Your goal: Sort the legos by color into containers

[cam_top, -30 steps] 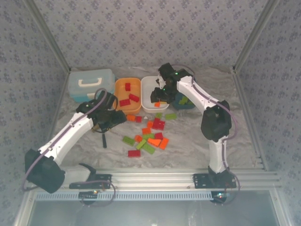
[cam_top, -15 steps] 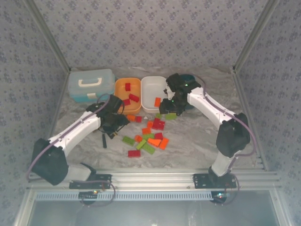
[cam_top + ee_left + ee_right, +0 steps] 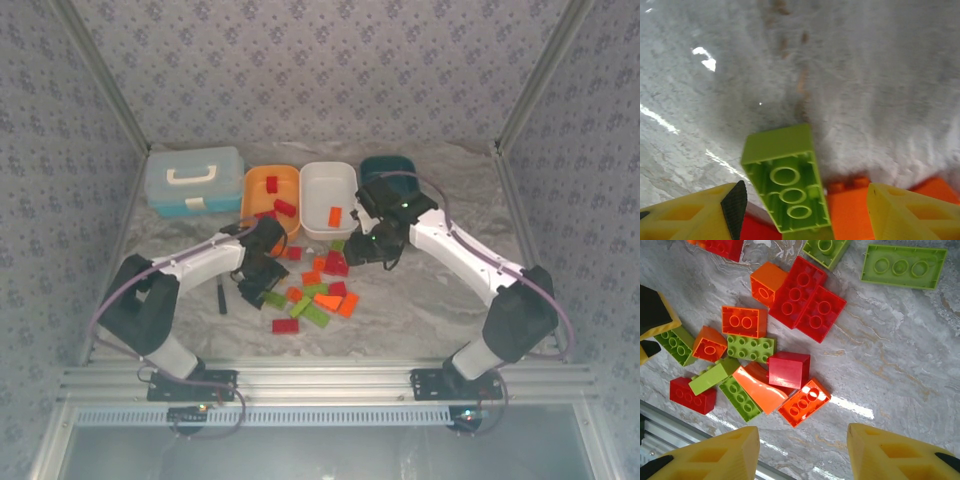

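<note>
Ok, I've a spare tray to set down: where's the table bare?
Bare: right of the teal tray; between the legos and the near rail. Crowded: the centre, between the left gripper and the right gripper.

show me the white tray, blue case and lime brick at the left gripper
white tray [image 3: 322,188], top external view, bare floor
light blue case [image 3: 222,163], top external view, lid
lime brick [image 3: 786,184], left wrist view, hollow underside
</note>
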Robot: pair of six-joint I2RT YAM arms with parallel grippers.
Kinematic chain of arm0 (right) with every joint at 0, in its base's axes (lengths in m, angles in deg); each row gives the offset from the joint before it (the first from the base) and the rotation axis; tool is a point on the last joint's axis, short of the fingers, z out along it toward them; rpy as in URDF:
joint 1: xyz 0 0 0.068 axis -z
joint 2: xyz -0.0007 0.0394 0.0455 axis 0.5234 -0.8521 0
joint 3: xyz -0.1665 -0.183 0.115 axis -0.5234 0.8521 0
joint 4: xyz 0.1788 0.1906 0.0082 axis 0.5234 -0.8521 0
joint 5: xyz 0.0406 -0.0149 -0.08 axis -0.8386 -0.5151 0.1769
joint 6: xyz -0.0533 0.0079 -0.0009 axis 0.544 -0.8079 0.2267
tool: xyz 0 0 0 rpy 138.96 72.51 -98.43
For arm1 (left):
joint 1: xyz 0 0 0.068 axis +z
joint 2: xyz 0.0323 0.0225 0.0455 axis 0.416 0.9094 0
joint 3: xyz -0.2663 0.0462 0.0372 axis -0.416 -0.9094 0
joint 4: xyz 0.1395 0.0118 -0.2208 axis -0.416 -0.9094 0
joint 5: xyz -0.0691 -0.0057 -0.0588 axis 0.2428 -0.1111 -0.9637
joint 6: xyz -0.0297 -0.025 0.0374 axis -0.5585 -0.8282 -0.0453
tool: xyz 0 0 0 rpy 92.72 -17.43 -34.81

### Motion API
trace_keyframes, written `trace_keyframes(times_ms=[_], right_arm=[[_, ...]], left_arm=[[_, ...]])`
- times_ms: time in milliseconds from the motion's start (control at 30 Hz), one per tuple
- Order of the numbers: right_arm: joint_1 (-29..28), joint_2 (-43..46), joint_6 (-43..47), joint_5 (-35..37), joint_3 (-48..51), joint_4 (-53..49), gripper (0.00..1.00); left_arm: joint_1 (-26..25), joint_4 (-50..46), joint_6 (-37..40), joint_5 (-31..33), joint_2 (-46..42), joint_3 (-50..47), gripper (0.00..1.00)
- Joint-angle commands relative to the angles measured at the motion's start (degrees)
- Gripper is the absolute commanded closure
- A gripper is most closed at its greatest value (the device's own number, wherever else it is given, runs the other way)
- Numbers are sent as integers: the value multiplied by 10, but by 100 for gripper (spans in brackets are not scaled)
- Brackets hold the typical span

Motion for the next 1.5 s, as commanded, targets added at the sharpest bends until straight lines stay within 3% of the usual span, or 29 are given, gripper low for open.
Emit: trace_keyframes(times_ms=[0,367,667,800,967,1133,1267,1467], right_arm=[[4,17,9,9,10,-7,49],[27,32,9,25,20,-8,49],[45,40,0,30,23,-6,49],[46,40,-3,30,24,-5,49],[51,43,-8,36,22,-5,49],[92,70,-37,61,26,-4,49],[143,89,-68,75,37,-6,49],[193,101,-88,81,40,-15,49]], left_arm=[[-9,-7,-46,-12,-8,-7,33],[-11,32,-74,-6,5,-34,37],[-11,58,-61,6,27,-31,51],[-11,51,-56,13,21,-28,64],[-11,8,-34,35,1,-2,66],[-12,-38,91,67,29,151,66],[-25,-52,216,44,142,354,67],[-46,6,312,-28,328,620,73]])
